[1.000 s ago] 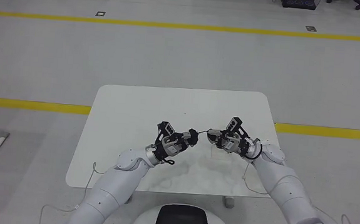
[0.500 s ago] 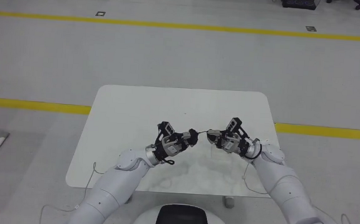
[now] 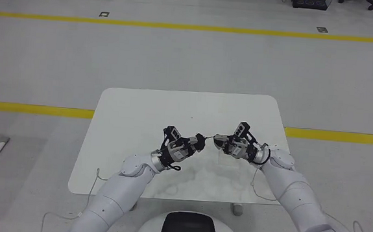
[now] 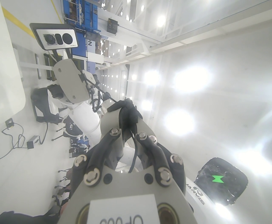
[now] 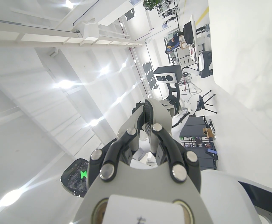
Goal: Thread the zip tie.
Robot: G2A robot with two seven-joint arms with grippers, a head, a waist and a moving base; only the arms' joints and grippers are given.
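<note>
Threading is under way, I judge. The zip tie (image 4: 102, 91) is held in the air above the table (image 3: 118, 157) (a little toward 3 o'clock of its middle). The left gripper (image 3: 199, 141), at the tie's 9 o'clock, has its fingers clamped on one black end. The right gripper (image 3: 217, 140), at 3 o'clock, pinches the other end, pads almost touching. The next move calls for lining the tip up with the head's slot and pushing it through.
</note>
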